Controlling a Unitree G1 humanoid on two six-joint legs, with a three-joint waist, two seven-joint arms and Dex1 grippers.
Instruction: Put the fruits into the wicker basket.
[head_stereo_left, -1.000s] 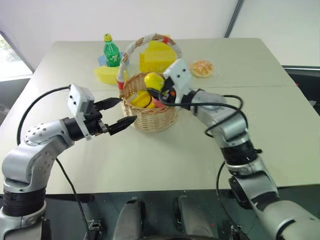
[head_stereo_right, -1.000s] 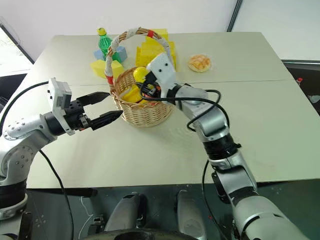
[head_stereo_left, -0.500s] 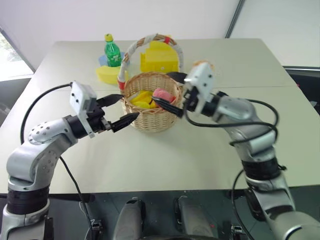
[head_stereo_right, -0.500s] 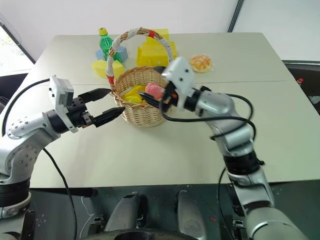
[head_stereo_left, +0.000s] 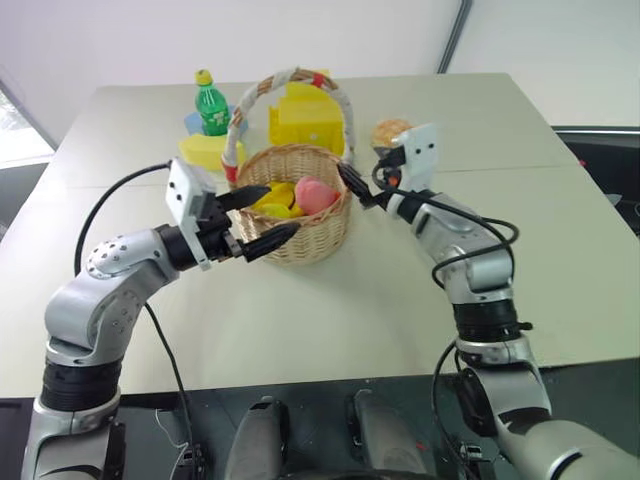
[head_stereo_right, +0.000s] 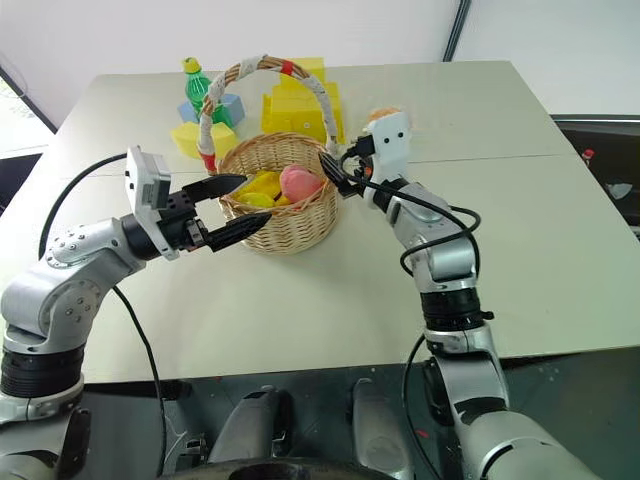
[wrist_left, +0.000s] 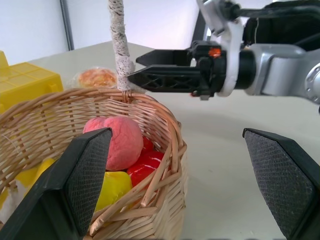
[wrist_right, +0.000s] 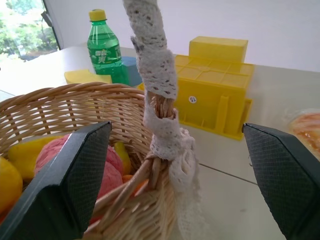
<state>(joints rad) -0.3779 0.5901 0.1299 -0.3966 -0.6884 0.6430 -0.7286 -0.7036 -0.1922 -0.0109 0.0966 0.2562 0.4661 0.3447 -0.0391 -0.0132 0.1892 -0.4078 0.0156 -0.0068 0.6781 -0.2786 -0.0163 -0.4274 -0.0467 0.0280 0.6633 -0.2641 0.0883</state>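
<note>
The wicker basket (head_stereo_left: 300, 238) stands mid-table with its white-wrapped handle (wrist_right: 160, 85) upright. In it lie a pink peach (head_stereo_left: 315, 193), yellow fruits (head_stereo_left: 278, 197) and a red fruit (wrist_left: 147, 162). My left gripper (head_stereo_left: 262, 215) is open at the basket's near left side, and the rim shows between its fingers (wrist_left: 85, 175). My right gripper (head_stereo_left: 350, 180) is open and empty at the basket's right rim. The foot of the handle stands between its wide-spread fingers (wrist_right: 75, 175).
Behind the basket stand a green bottle (head_stereo_left: 210, 103), a yellow boxy toy (head_stereo_left: 305, 115), a yellow wedge block (head_stereo_left: 205, 152) and a blue block (head_stereo_left: 192, 122). A bread bun (head_stereo_left: 390, 132) lies just behind my right hand. Bare table stretches to the front and right.
My right gripper, which reached into the basket a second ago, has opened and drawn out to the right rim. The peach now lies in the basket. My left gripper edged closer.
</note>
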